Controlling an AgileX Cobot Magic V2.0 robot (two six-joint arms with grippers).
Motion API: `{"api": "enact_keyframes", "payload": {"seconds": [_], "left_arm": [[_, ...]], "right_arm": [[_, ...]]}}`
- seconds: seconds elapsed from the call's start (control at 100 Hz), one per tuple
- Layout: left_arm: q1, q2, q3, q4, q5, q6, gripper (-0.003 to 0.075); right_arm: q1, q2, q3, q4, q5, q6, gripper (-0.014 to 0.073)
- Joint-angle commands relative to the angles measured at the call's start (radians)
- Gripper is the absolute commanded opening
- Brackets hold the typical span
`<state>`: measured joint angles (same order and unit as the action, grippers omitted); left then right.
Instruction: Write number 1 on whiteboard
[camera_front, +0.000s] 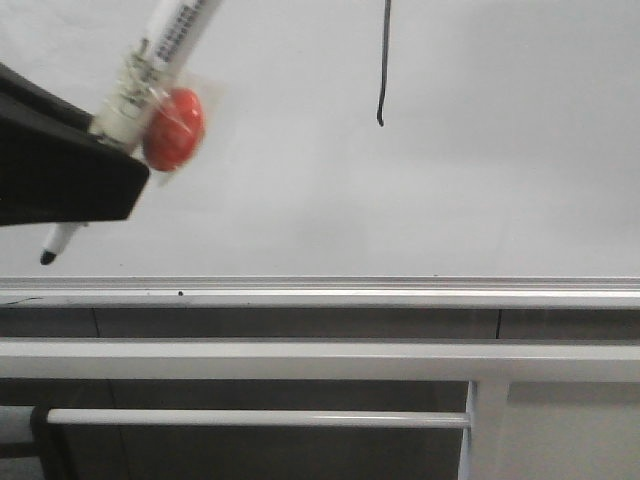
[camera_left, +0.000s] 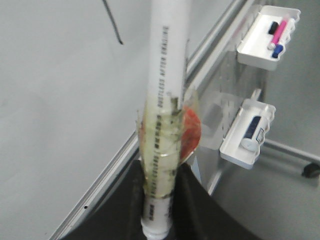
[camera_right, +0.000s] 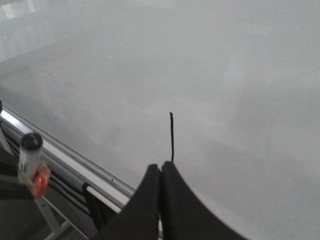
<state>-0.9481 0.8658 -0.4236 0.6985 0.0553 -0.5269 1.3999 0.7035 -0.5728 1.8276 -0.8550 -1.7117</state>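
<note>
The whiteboard fills the front view above its silver rail. The number 1 is a thin black stroke with a small hook at its lower end, at the top middle. My left gripper is shut on a white marker pen wrapped in yellowed tape with a red patch. Its black tip points down-left, well left of and below the stroke. My right gripper is shut and empty, just below the stroke in the right wrist view.
Below the rail run white metal bars and a white post. In the left wrist view, two white trays hang beside the board, holding markers and an eraser-like item.
</note>
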Motion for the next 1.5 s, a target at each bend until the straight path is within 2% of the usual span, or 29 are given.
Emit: {"api": "enact_keyframes", "payload": {"seconds": [0.0,0.15,0.35,0.5,0.59,0.83,0.99,1.16,1.28,1.4,1.49], "left_arm": [[0.059,-0.060,-0.011,-0.011,-0.104,-0.065,-0.0021],[0.176,-0.153,0.029,-0.071,-0.187,-0.077,-0.0021],[0.311,-0.170,0.169,-0.231,-0.500,-0.069,-0.0021],[0.388,-0.151,0.262,-0.411,-0.695,0.092,-0.0021],[0.392,-0.133,0.283,-0.469,-0.739,0.162,-0.0021],[0.390,-0.019,0.292,-0.479,-0.837,0.191,-0.0021],[0.390,0.109,0.292,-0.499,-0.975,0.195,-0.0021],[0.390,0.221,0.312,-0.543,-1.178,0.213,-0.0021],[0.386,0.278,0.339,-0.550,-1.235,0.213,-0.0021],[0.357,0.325,0.378,-0.631,-1.329,0.235,-0.0021],[0.331,0.362,0.387,-0.658,-1.351,0.247,-0.0021]], "right_arm": [[-0.005,-0.003,-0.034,-0.056,0.004,-0.015,-0.0063],[-0.005,-0.003,-0.034,-0.056,0.004,-0.016,-0.0063],[-0.005,-0.003,-0.003,-0.054,0.003,-0.016,-0.0063],[-0.005,-0.003,0.002,-0.051,0.005,-0.016,-0.0064],[-0.005,-0.003,0.002,-0.051,0.005,-0.016,-0.0064],[-0.005,-0.003,0.002,-0.051,0.006,-0.016,-0.0063],[-0.005,-0.003,0.002,-0.051,0.006,-0.016,-0.0063],[-0.005,-0.003,0.002,-0.040,0.006,-0.016,-0.0063],[-0.005,-0.003,0.002,-0.036,0.006,-0.016,-0.0063],[-0.005,-0.003,0.002,-0.036,0.006,-0.016,-0.0064],[-0.005,-0.003,0.002,-0.036,0.006,-0.016,-0.0064]]}}
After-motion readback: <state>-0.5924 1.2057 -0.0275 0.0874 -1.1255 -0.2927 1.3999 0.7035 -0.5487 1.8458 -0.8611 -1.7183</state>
